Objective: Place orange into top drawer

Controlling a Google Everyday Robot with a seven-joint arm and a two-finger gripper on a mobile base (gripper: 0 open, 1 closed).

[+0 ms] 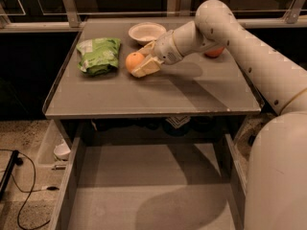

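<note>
End effector (142, 59) nearly closed, at the right side of one orange (133, 61), upper centre, well inside table (158, 96) edges. One top drawer (144, 176) pulled out below. One bowl (147, 31), one green bag (98, 55).

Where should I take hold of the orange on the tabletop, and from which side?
Take the orange across its widest middle, far side to near side. It is round, so a hold off-centre would likely slip. Come from its right, because the green bag lies close on its left and the bowl sits behind it. The gripper is at the orange's right side.
</note>
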